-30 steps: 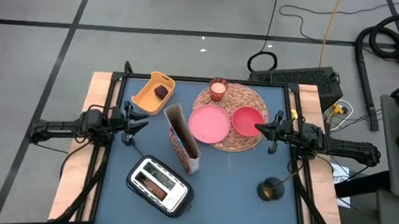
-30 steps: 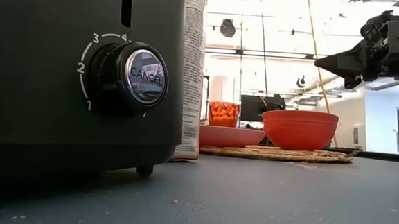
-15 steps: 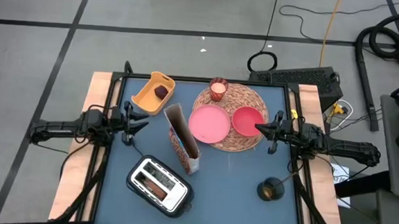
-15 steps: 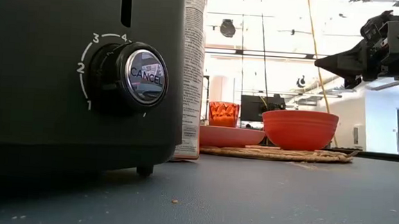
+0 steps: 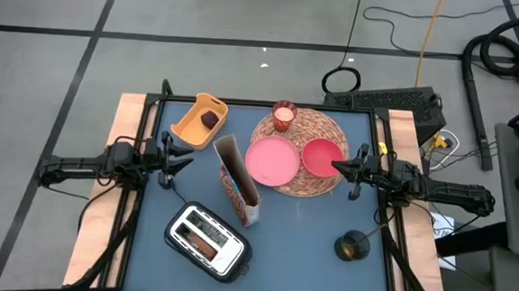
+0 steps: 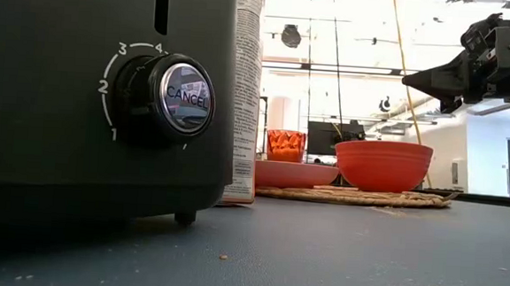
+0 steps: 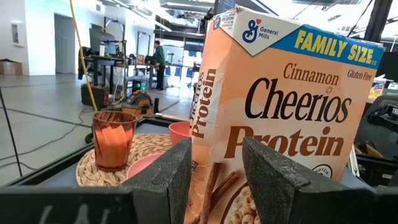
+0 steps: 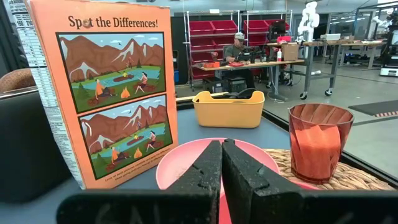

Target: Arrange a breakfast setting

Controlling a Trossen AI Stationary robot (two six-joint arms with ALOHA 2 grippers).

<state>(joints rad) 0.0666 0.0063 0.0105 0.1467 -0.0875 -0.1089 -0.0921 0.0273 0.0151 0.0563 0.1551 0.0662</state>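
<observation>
One pink plate (image 5: 271,161), one red bowl (image 5: 321,156), two glasses (image 5: 284,115); left gripper (image 5: 181,156) jaws parted, right gripper (image 5: 338,167) jaws closed, both empty.

Your left claw (image 5: 179,156) hangs over the left edge of the blue surface (image 5: 299,229); your right claw (image 5: 341,167) hangs opposite it. Just beside the right claw's tips a red bowl (image 5: 321,156) sits on the round woven mat (image 5: 308,126), touching the pink plate (image 5: 271,161) on the side away from that claw. A small glass (image 5: 284,114) stands on the mat's far rim. Between the claws stands the cereal box (image 5: 237,182), upright. Just beyond the left claw, a yellow bin (image 5: 193,126) holds a dark red fruit (image 5: 210,119). Nearer you, a toaster (image 5: 207,241) holds something brown.
</observation>
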